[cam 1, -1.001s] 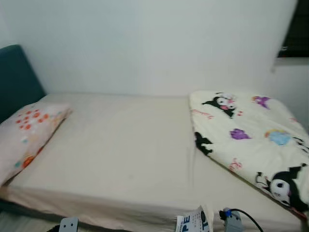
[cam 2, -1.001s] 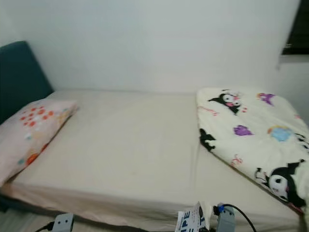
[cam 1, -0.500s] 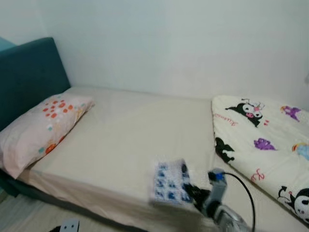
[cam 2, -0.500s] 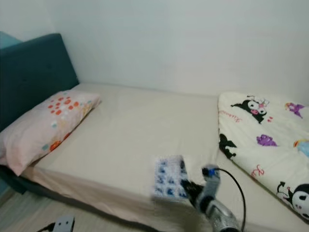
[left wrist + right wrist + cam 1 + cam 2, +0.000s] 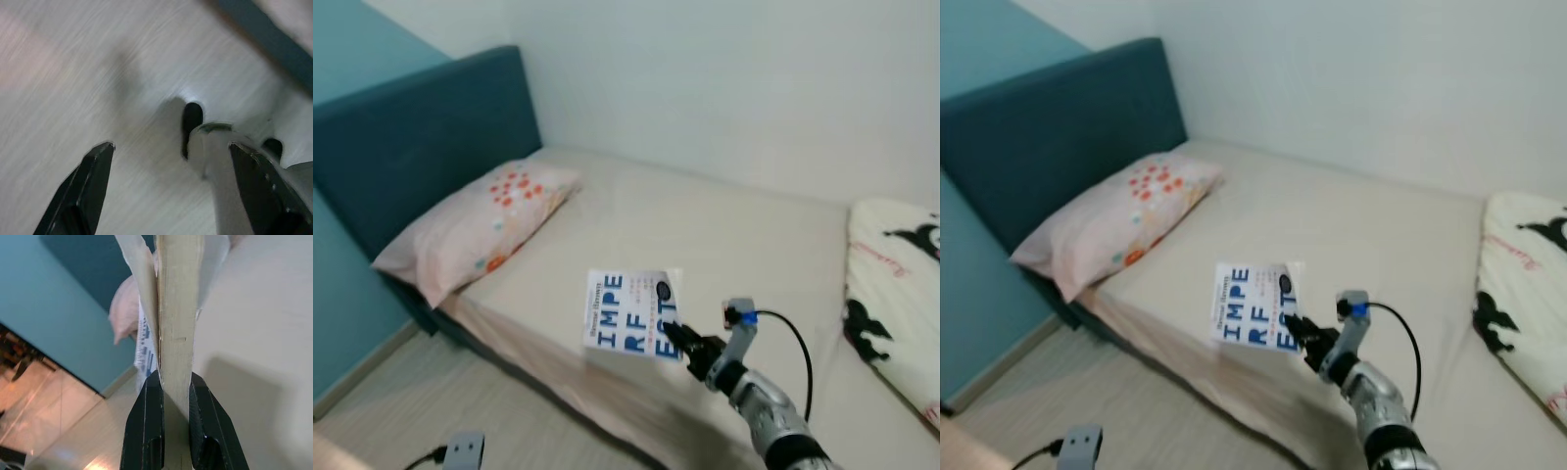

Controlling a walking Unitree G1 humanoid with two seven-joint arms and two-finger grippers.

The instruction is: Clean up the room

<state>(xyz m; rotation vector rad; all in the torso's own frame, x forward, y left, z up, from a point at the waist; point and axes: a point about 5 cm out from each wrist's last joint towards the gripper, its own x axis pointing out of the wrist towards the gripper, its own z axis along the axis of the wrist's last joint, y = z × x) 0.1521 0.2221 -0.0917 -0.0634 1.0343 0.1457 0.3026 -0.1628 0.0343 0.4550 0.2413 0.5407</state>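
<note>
A bare cream bed with a spotted pillow against its teal headboard lies before me, and my right gripper pinches a paperback book by its edge, held clear above the mattress for carrying, while my left gripper hangs spread and empty over the floor.

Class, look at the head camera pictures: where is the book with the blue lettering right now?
The book is held up in the right gripper, above the near edge of the bed, right of the pillow and left of the blanket.
</note>
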